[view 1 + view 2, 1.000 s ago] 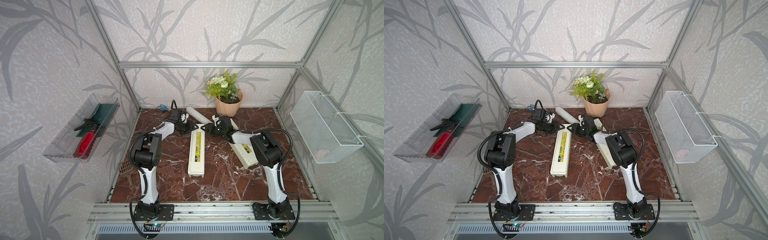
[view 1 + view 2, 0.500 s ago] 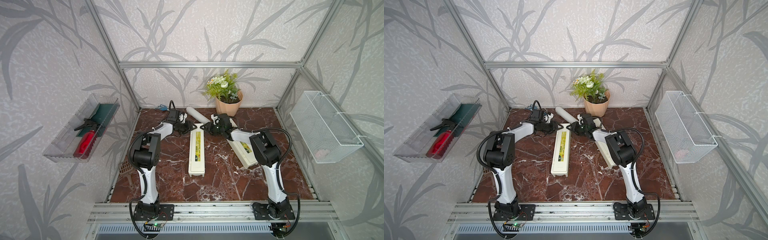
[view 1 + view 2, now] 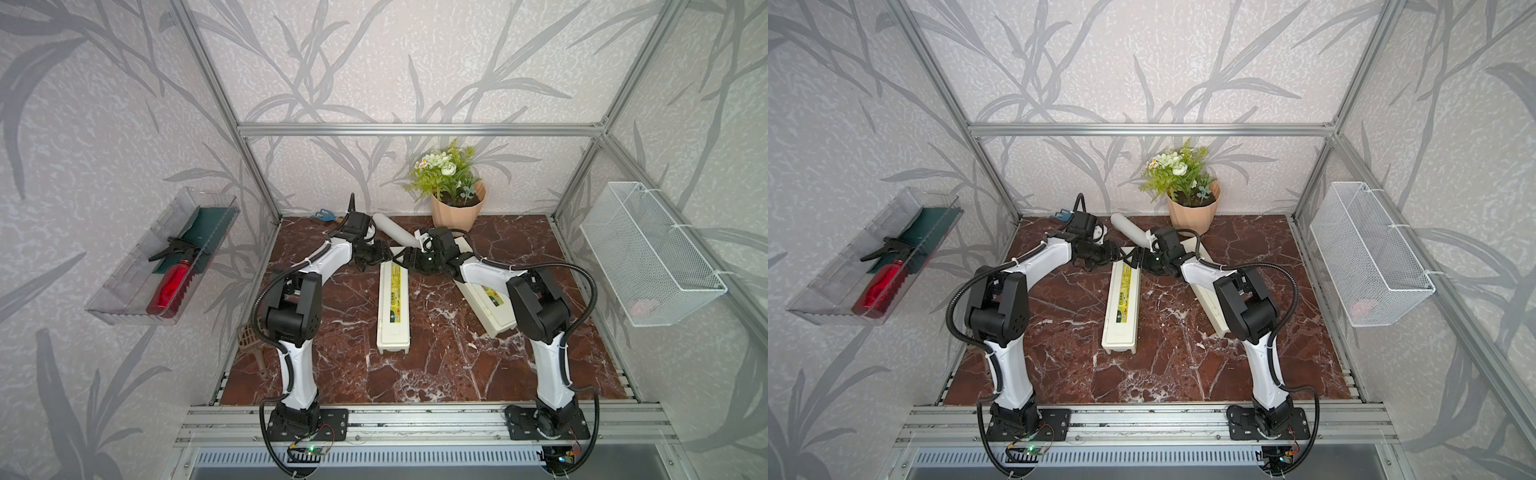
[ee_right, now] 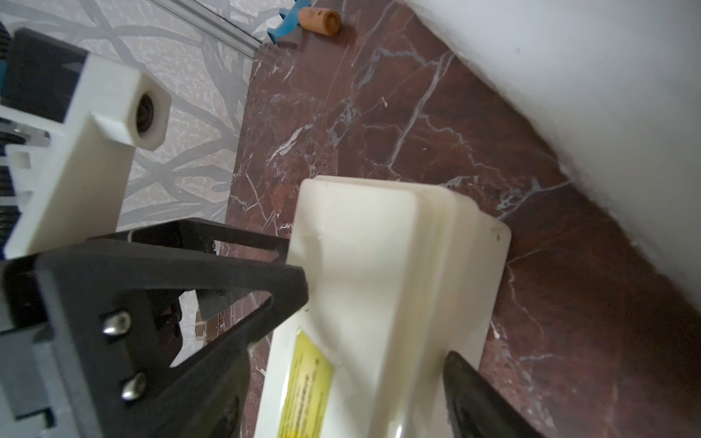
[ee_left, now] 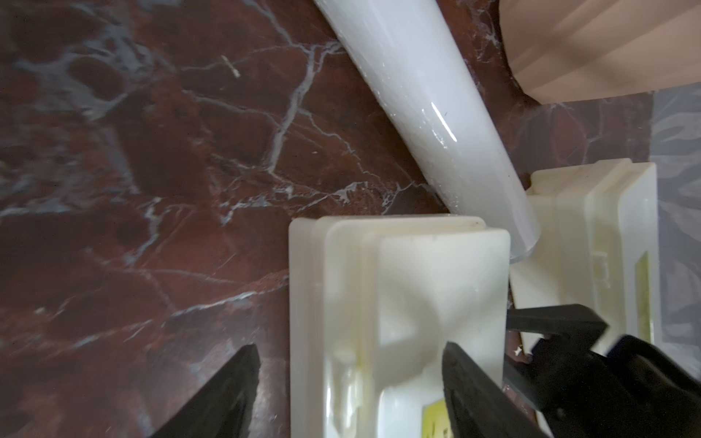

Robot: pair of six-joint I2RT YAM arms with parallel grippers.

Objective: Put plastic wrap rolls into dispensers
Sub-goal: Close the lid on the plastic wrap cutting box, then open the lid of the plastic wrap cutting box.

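A cream dispenser (image 3: 392, 309) lies shut in the middle of the floor, its yellow-green label up. My left gripper (image 3: 384, 257) and right gripper (image 3: 402, 260) meet at its far end from opposite sides. In the left wrist view the left gripper (image 5: 349, 379) is open and straddles that end of the dispenser (image 5: 398, 288). The right gripper (image 4: 347, 379) is also open over the same dispenser (image 4: 379, 265). One white plastic wrap roll (image 3: 392, 228) lies on the floor just behind them. A second dispenser (image 3: 490, 303) lies slantwise under my right arm.
A flower pot (image 3: 455, 208) stands at the back. A wire-mesh basket (image 3: 648, 253) hangs on the right wall. A clear tray (image 3: 137, 291) with a red spray bottle hangs on the left wall. A small blue garden tool lies in the back left corner.
Both grippers have stayed at the middle dispenser's far end, and their jaws stand wider apart than before. The dispensers and the roll have not moved.
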